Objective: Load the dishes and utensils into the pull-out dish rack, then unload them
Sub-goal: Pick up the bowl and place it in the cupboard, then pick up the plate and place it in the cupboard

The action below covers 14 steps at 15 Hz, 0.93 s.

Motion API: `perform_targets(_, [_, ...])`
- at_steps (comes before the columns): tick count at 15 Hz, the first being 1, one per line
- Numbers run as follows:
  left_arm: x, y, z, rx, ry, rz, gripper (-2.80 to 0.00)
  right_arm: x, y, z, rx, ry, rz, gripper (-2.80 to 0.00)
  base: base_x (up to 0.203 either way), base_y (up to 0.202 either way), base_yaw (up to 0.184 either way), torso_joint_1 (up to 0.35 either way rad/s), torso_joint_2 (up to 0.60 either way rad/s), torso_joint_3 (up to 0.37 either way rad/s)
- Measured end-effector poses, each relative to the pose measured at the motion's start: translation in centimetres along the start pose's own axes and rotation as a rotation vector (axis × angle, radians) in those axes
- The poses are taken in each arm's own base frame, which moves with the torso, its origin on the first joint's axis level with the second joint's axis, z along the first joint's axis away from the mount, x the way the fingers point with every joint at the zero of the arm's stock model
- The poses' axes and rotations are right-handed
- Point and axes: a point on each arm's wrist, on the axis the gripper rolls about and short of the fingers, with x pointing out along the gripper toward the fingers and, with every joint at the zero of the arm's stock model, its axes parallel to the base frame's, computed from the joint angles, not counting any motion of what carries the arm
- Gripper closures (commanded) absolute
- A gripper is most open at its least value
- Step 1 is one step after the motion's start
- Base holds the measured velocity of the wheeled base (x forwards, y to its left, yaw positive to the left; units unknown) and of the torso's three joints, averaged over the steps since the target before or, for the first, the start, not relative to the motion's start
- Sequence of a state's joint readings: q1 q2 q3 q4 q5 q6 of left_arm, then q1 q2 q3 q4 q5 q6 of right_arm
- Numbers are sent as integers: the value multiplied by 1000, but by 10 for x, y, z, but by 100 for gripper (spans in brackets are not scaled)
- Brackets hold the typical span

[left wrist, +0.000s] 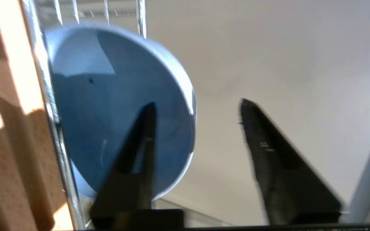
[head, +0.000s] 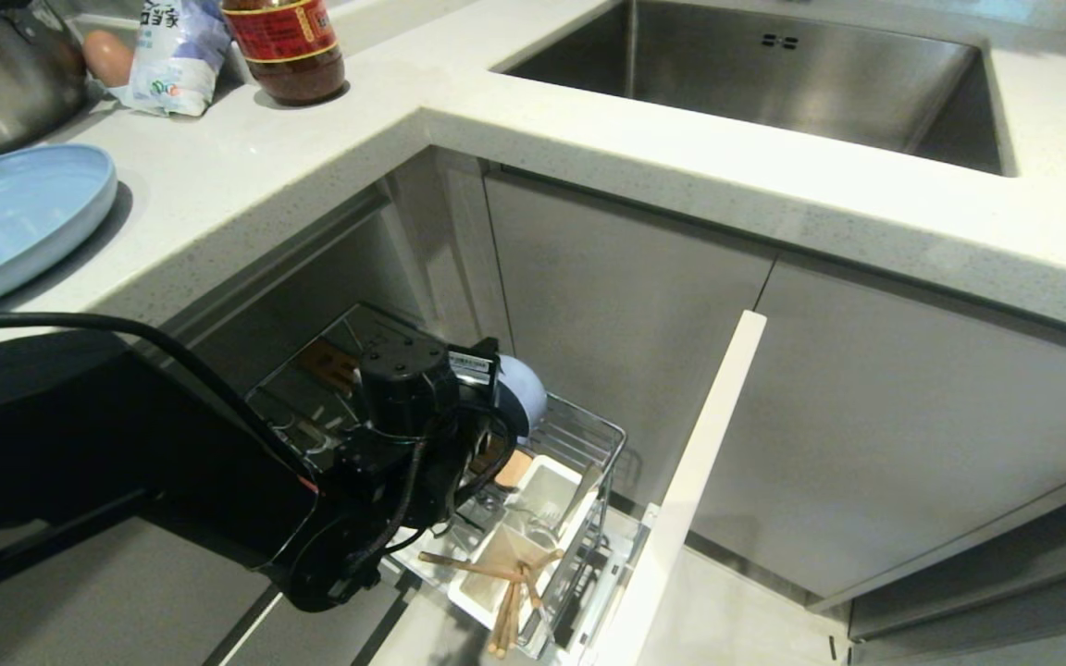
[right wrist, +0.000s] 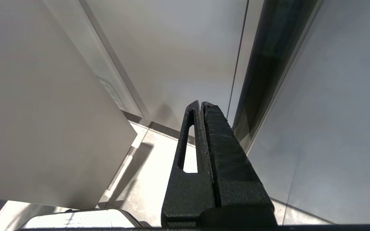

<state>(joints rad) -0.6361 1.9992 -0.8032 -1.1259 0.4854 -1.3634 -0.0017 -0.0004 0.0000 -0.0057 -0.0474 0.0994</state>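
Jaws of the left gripper (left wrist: 198,109), two matte black wedges, stand parted beside the smooth pale blue bowl (left wrist: 120,106) standing on edge in the chrome wire rack (head: 588,435), while the right gripper (right wrist: 201,106) is clenched.

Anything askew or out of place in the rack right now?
The chopsticks look odd: they lie splayed across the white utensil cup, ends poking past its front edge. The bowl stands on edge in the rack.
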Motion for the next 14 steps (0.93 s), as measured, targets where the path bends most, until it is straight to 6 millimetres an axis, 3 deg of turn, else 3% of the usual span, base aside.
perform_targets(5, [-14, -8, 2, 52, -16, 93, -280, 0, 0, 0, 0, 0, 0, 0, 0, 0, 0, 0, 0, 0])
perform_targets(10, [-51, -44, 20, 106, 18, 170, -280, 0, 0, 0, 0, 0, 0, 0, 0, 0, 0, 0, 0, 0])
perform_targets(11, [-62, -52, 25, 120, 31, 187, 0, 0, 0, 0, 0, 0, 0, 0, 0, 0, 0, 0, 0, 0])
perform_targets(14, [-94, -76, 39, 151, 69, 209, 0, 0, 0, 0, 0, 0, 0, 0, 0, 0, 0, 0, 0, 0])
